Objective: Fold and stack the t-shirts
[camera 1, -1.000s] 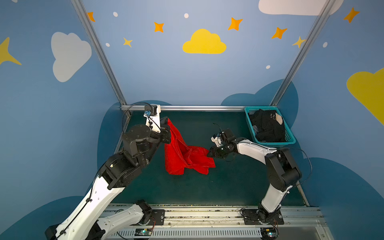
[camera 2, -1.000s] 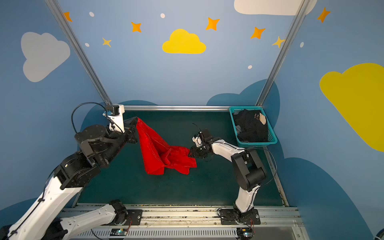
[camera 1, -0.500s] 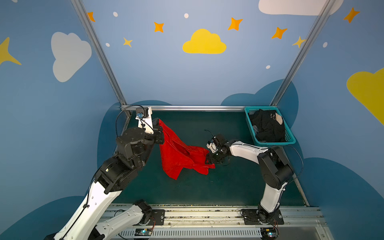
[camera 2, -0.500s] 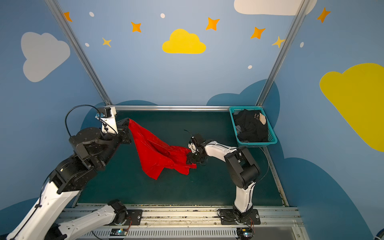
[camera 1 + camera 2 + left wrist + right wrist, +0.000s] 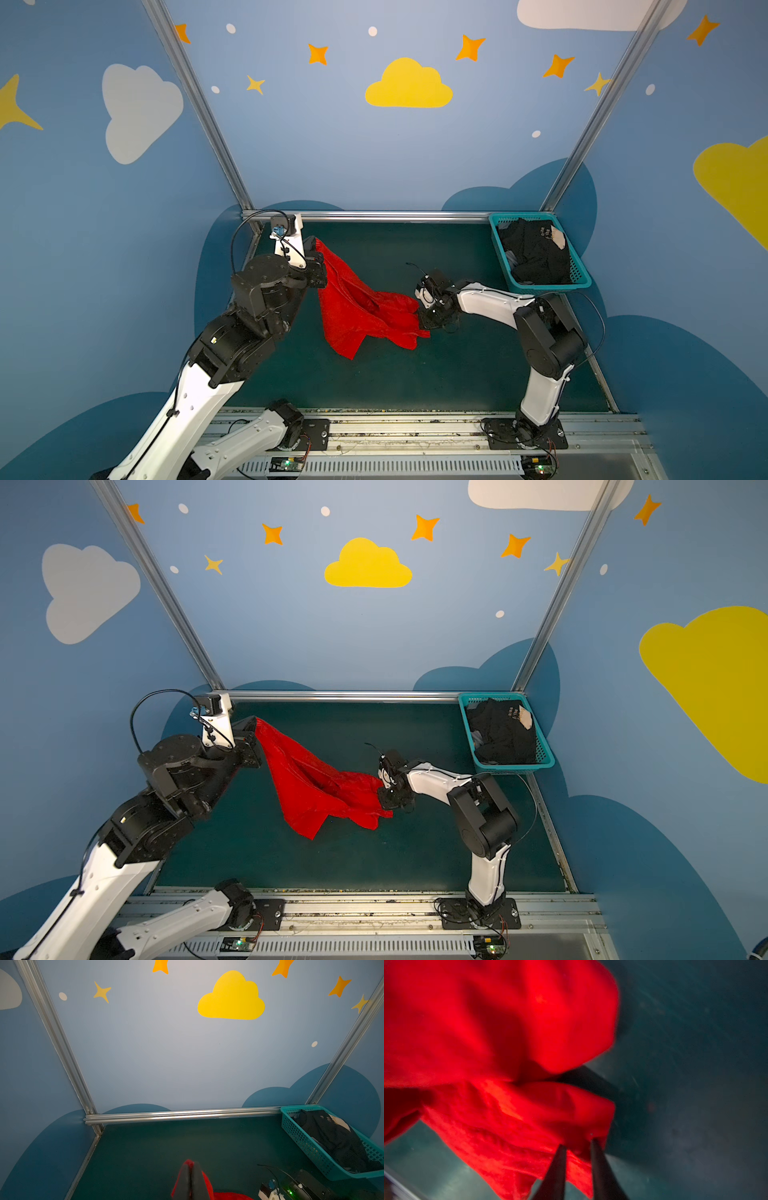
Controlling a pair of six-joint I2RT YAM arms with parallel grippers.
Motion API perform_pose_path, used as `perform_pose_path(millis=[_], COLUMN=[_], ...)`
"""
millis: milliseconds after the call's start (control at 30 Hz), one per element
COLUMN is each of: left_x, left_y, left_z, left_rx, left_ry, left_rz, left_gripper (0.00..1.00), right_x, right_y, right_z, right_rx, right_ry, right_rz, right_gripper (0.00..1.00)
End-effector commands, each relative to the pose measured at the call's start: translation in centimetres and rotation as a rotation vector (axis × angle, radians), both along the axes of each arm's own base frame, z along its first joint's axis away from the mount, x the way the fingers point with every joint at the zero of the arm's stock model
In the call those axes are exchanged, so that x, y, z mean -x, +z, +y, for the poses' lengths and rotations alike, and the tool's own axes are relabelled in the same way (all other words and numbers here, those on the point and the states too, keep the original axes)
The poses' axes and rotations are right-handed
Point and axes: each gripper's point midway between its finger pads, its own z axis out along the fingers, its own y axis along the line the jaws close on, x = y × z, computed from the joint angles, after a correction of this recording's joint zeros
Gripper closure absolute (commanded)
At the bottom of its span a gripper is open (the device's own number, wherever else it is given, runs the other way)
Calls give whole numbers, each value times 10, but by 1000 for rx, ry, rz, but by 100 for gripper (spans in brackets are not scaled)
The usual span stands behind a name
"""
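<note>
The red t-shirt hangs from my left gripper over the green table. My left gripper is raised at the back left, shut on the shirt's upper corner; its closed fingertips pinch red cloth in the left wrist view. My right gripper is low near the table's middle, open around the shirt's right edge, with red cloth between its fingers. The lower folds of the shirt sag to the table. The black t-shirts lie crumpled in the basket.
A teal lattice basket stands at the back right corner. A metal rail runs along the table's far edge, and blue walls close in on three sides. Bare green table lies in front of the shirt.
My right gripper has stayed at the shirt's right edge. My left gripper has carried its corner slightly left, pulling the cloth more taut.
</note>
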Motion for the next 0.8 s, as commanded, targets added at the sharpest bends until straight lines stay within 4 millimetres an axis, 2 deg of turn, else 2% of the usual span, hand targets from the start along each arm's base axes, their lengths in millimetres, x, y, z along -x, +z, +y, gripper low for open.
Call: perform_pose_path(millis=[0, 167, 300, 400, 533, 767], left_x=[0, 0, 3, 6, 10, 14], left_y=[3, 2, 5, 9, 11, 14], left_z=[5, 6, 9, 13, 15, 16], left_rx=[-1, -4, -12, -10, -4, -4], left_ry=[20, 21, 28, 33, 31, 17], left_rz=[-19, -17, -27, -38, -52, -68], left_gripper=[95, 95, 95, 95, 95, 95], right_x=[15, 9, -1, -15, -35, -52], right_y=[-8, 12, 43, 81, 143, 238], right_z=[-10, -11, -20, -33, -59, -95], right_rx=[54, 29, -8, -51, -110, -143], right_ry=[8, -1, -35, -80, -155, -245], right_rz=[53, -1, -84, -190, -358, -641], right_gripper=[100, 100, 100, 100, 100, 100])
